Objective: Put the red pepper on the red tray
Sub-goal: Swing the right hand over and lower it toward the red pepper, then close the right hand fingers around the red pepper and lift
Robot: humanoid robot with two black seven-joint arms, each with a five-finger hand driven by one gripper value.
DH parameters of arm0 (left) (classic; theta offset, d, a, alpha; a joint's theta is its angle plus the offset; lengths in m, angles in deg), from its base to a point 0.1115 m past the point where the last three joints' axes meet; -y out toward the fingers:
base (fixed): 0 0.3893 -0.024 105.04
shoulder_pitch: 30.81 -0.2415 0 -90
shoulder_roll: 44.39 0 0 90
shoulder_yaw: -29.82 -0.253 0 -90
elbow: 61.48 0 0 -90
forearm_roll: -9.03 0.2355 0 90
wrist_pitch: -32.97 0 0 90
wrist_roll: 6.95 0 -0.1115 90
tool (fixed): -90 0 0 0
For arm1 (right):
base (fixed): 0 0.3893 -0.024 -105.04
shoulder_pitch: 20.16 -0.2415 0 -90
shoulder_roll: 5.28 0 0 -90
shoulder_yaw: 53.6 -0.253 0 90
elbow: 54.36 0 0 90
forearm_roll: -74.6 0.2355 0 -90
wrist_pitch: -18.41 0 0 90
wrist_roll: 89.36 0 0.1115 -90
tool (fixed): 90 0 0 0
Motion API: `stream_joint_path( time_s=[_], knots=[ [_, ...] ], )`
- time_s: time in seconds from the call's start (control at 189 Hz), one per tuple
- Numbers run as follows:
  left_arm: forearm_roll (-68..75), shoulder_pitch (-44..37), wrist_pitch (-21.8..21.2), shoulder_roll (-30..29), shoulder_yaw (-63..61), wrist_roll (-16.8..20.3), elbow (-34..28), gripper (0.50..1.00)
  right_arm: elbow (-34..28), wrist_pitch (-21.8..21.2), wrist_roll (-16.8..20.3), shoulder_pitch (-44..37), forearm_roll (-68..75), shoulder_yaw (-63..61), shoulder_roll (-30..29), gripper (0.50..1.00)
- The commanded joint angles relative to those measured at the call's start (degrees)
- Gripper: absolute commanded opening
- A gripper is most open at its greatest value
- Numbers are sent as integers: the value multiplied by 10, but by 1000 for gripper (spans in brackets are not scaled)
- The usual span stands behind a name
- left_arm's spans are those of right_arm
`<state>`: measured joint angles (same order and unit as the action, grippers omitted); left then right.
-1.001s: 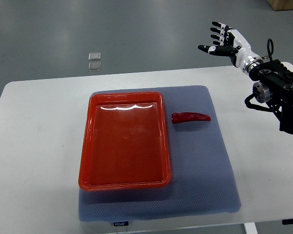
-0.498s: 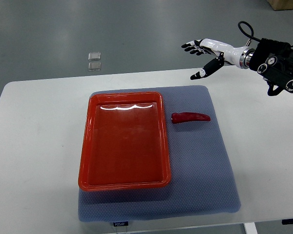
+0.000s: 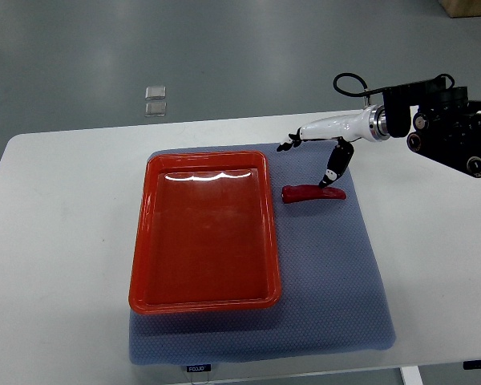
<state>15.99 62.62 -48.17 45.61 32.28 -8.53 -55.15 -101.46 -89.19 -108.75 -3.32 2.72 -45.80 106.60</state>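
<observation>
Top view: hand reaching over the pepper

The right hand point(image 3: 317, 152) is spread and empty, thumb tip at the pepper point(image 3: 313, 193), which lies on the dimpled blue mat point(image 3: 337, 273) beside the tray point(image 3: 204, 297). The smooth, tapered pepper could roll from an off-centre pinch; the tray's glossy plastic rim might catch it

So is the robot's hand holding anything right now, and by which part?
Nothing is held. The right hand hangs open over the red pepper.

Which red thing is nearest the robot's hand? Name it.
The red pepper, lying on the blue mat right under the right hand; the red tray sits further left.
</observation>
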Motion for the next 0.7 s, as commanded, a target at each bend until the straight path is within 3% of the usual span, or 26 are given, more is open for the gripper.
stream_joint_path(
  time_s=[0.0,0.09,0.302,0.694],
  knots=[
    [0,0,0,0,0,0,0,1000,7,5,8,3,-10,21,-18,915],
    [0,0,0,0,0,0,0,1000,27,10,38,8,-11,21,-30,913],
    [0,0,0,0,0,0,0,1000,30,11,62,14,-1,20,-35,913],
    [0,0,-1,0,0,0,0,1000,25,3,61,30,7,20,-48,909]
  ],
)
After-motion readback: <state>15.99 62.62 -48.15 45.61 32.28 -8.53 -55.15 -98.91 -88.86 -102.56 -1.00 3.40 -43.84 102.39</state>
